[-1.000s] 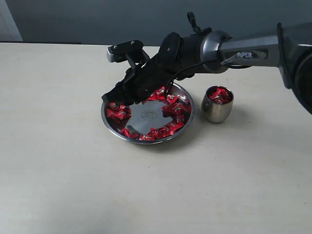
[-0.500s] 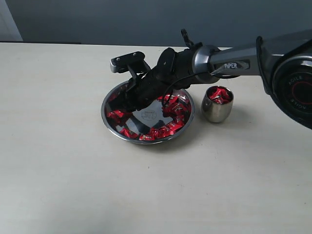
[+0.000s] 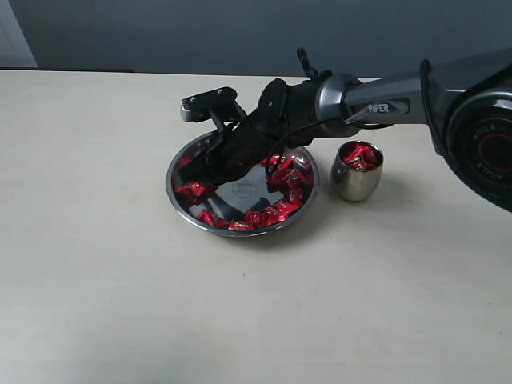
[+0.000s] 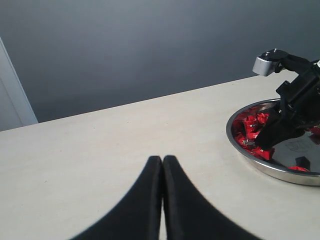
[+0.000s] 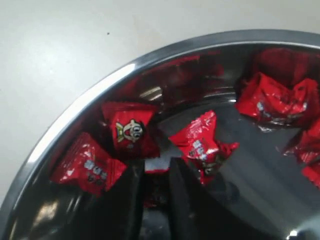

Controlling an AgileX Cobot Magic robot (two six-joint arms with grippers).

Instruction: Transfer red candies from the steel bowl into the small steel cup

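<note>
Red candies (image 3: 280,210) in crinkly shiny wrappers ring the shallow, mirror-bottomed steel bowl (image 3: 171,194) on the tabletop (image 3: 120,280). The right pincer (image 5: 156,172) is closing among them, and the left pincer (image 4: 162,160) has its tapered tips pressed together.

Probably a robotics lab or test room: bare cream bench (image 3: 112,304), plain grey wall (image 3: 160,32) behind, branded robot arm (image 3: 392,100) (lettering reads PiPER) reaching over it.

The steel bowl (image 3: 248,196) sits flat, wide and shiny, with a bare mirror middle. The red candies (image 3: 276,210) lie round its edge from 9 through 6 to 3 o'clock; 12 o'clock is hidden. The small steel cup (image 3: 356,182) stands upright at the bowl's 3 o'clock, with some candies inside.
</note>
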